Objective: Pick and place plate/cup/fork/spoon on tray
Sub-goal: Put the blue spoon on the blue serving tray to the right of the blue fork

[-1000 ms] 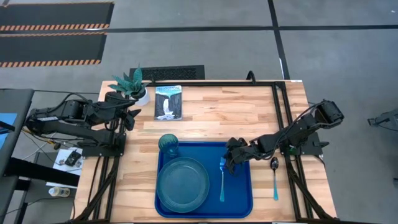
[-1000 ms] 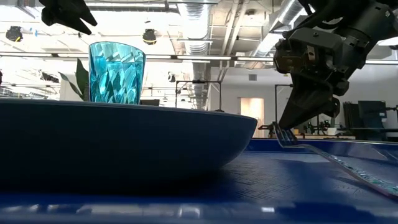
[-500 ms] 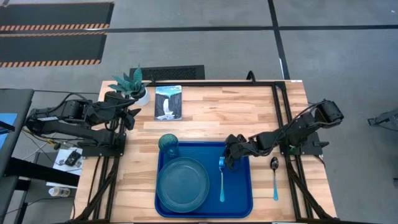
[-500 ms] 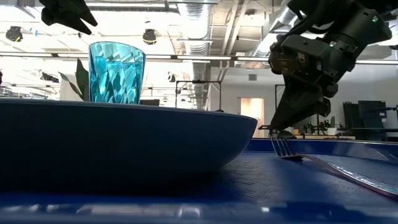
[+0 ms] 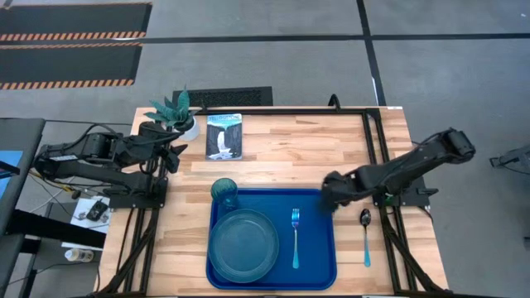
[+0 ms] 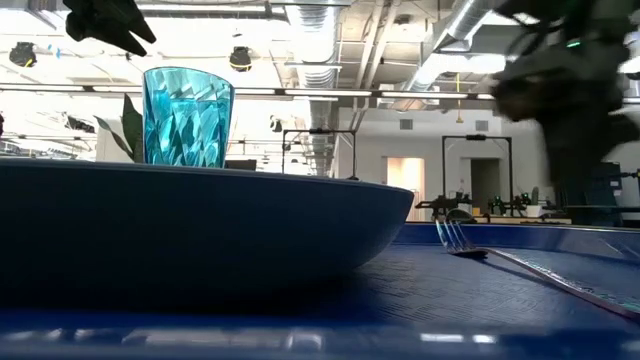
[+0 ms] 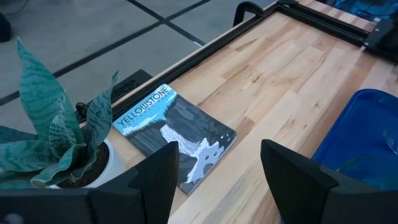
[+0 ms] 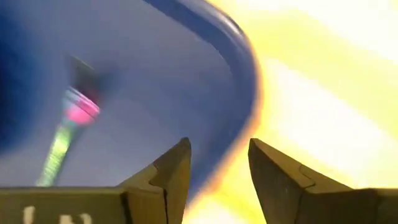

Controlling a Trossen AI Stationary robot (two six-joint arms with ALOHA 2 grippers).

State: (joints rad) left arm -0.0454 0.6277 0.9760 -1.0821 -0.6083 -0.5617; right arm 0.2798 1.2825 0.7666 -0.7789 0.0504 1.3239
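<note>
The spoon (image 5: 365, 235) lay on the wooden table (image 5: 290, 157) just beside the royal-blue tray (image 5: 323, 269) (plate, cup and fork already aboard), light, stiff and slippery, best pinched mid-handle by the right gripper (image 5: 328, 189), empty with fingers parted above the tray's corner.

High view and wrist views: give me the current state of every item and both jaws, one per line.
plate: flat on the tray
cup: upright on tray, beside plate
fork: lying on tray, released
spoon: on table, off tray
left gripper: open, empty, near booklet and plant
right gripper: open, empty, over tray's corner
</note>
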